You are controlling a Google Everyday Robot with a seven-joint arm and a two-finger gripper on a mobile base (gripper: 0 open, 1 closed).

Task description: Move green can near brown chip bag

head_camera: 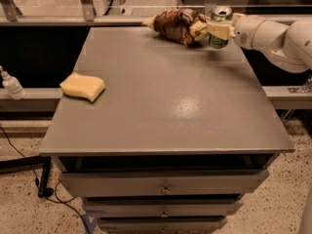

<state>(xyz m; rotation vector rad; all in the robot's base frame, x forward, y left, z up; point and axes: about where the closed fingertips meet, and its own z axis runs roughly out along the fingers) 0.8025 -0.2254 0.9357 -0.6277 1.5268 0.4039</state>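
You've got the white end effector (218,31) at the far right corner of the flat grey tabletop (170,106), clamped round the small light-green metal drink can (219,42), which is upright. The can is just beside the right end of the puffy dark-brown chip bag (176,26), which lies along the far edge. A pale yellow sponge (83,86) sits near the left edge, well apart. Can't tell if the can touches the tabletop.

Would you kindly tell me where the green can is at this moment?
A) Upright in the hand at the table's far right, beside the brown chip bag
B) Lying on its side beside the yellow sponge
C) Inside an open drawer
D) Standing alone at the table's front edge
A: the green can is upright in the closed hand at the far right of the table, just right of the brown chip bag.
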